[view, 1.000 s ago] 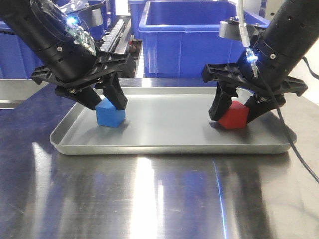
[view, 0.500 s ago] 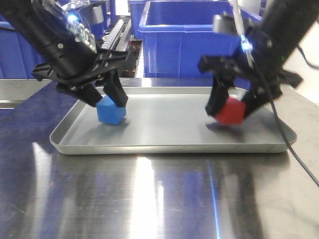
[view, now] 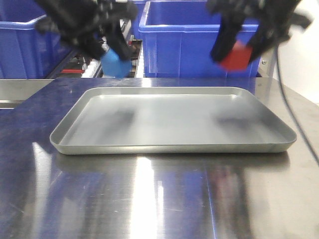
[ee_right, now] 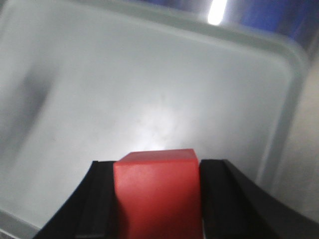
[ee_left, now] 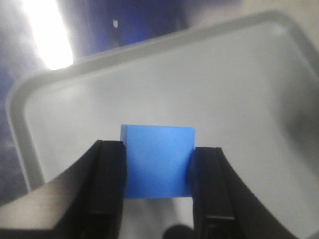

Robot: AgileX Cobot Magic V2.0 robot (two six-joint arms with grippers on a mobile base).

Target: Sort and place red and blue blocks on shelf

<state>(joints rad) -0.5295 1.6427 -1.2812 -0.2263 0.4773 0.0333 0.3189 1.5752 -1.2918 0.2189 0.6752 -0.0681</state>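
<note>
Arm ends are matte black throughout: left gripper (ee_left: 158, 159) and right gripper (ee_right: 157, 174) each have two broad, flat-faced fingers (ee_left: 107, 184) widening toward the base, and a thin dark cable (view: 278, 69) hangs off the right arm.

No lettering, label, brand mark or number is legible in any view. The faces of the blue block (ee_left: 157, 162) and the red block (ee_right: 157, 191) show plain, as do the metal tray (view: 169, 148) and the blue bins (view: 179, 45) behind it.
</note>
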